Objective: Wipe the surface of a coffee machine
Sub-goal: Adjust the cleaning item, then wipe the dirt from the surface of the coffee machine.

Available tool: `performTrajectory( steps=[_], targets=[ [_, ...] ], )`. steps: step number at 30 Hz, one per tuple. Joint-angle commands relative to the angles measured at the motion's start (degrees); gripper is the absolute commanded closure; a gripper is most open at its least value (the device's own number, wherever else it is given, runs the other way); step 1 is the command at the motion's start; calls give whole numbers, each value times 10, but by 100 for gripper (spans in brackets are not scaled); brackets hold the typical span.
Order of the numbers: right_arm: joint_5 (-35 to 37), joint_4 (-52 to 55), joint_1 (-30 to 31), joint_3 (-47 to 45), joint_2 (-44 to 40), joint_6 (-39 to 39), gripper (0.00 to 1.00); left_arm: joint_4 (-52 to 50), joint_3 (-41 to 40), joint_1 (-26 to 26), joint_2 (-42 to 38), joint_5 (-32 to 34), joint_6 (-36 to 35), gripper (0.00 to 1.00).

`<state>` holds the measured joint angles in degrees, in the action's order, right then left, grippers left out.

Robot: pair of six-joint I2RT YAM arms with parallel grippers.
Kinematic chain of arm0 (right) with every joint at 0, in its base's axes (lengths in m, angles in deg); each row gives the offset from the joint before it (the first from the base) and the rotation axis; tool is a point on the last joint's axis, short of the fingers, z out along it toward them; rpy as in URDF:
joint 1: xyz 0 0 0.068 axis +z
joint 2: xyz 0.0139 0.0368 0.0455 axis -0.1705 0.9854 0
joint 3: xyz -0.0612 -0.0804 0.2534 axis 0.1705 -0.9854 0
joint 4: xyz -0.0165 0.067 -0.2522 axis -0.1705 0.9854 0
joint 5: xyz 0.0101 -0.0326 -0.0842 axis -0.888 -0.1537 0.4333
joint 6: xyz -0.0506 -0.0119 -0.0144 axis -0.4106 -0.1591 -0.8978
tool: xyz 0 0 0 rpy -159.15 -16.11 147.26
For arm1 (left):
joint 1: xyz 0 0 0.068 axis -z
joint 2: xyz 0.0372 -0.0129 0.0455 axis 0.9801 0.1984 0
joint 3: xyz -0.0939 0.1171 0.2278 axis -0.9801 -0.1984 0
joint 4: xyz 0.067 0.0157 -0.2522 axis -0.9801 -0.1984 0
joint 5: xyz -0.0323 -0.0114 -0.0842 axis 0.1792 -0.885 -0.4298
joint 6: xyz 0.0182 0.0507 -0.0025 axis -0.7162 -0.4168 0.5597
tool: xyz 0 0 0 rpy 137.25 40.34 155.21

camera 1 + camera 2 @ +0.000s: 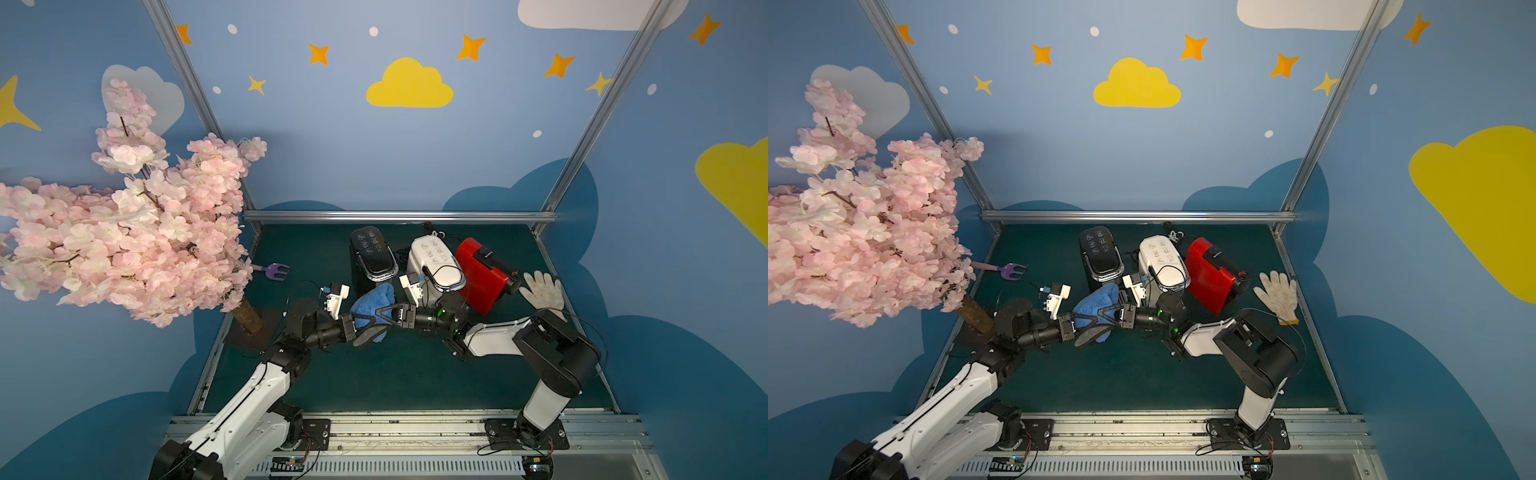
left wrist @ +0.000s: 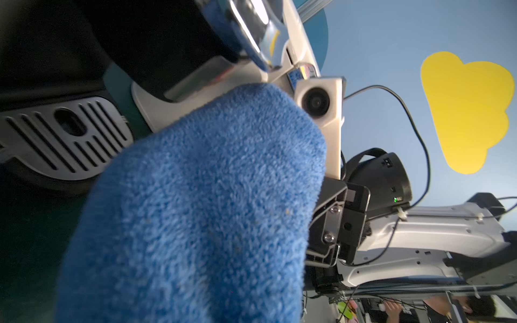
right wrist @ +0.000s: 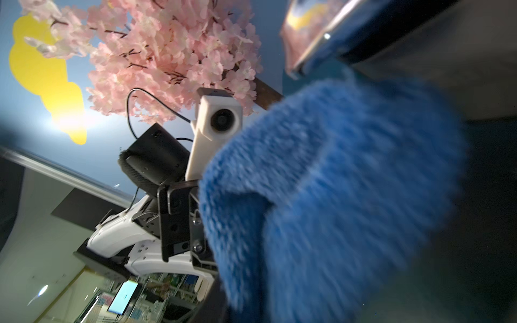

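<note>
Left claw (image 1: 365, 326) was clamped fully shut on the blue terry cloth (image 1: 374, 297). The cloth hung bunched between my two arms, off the worktop (image 1: 395, 374) and just in front of the black coffee machine (image 1: 372, 253). From the left wrist I had that machine's slotted drip tray (image 2: 64, 137) close beside the cloth, which was not touching it. Right claw (image 1: 380, 315) was nosed into the same bundle from the opposite side. I could not tell whether its jaws were gripping or standing free, because cloth hid them in both wrist views.

I read this as settling the cloth into one arm before the wipe. To do it well, I wanted the right claw plainly clear before the left drew off, or the cloth would be tugged loose. I also wanted a fat pad of terry ahead of the fingertips, so fabric and not plastic met that glossy top. Pressure would need to be light, since the white coffee machine (image 1: 434, 262) stood just beside the black one with cables trailing, and a hard shove could have slid it.
</note>
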<state>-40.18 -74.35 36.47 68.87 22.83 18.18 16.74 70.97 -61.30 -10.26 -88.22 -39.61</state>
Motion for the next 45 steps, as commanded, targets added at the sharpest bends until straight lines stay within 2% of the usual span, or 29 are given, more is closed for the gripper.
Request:
performTrajectory(
  steps=[1,7,11,15,17,24,27,30,39,43,45],
  targets=[
    [77,172,-7,-22,-51,-73,66,-95,30,-38,-40,44,-37,97],
    [105,298,-5,-36,-110,-139,63,-149,36,-103,-84,77,-35,97],
    [107,400,-3,-20,-142,-198,64,-133,54,-111,-55,98,-19,97],
    [111,457,-5,-9,-152,-239,64,-83,79,-108,11,63,4,97],
    [114,480,-3,-6,-159,-263,64,-56,88,-99,43,67,9,97],
    [122,537,-5,4,-161,-343,66,-55,162,-60,144,113,-61,97],
    [121,530,-6,5,-151,-346,66,-53,160,-56,176,152,-65,97],
    [111,518,-6,-2,-155,-343,66,-29,145,-56,201,162,-58,97],
    [101,572,-7,26,-179,-358,67,84,140,-49,312,121,-8,97],
    [98,636,-7,54,-204,-375,67,92,161,-41,348,111,-7,97],
    [121,675,-8,67,-214,-385,67,92,168,-38,356,113,-6,97]
  ],
)
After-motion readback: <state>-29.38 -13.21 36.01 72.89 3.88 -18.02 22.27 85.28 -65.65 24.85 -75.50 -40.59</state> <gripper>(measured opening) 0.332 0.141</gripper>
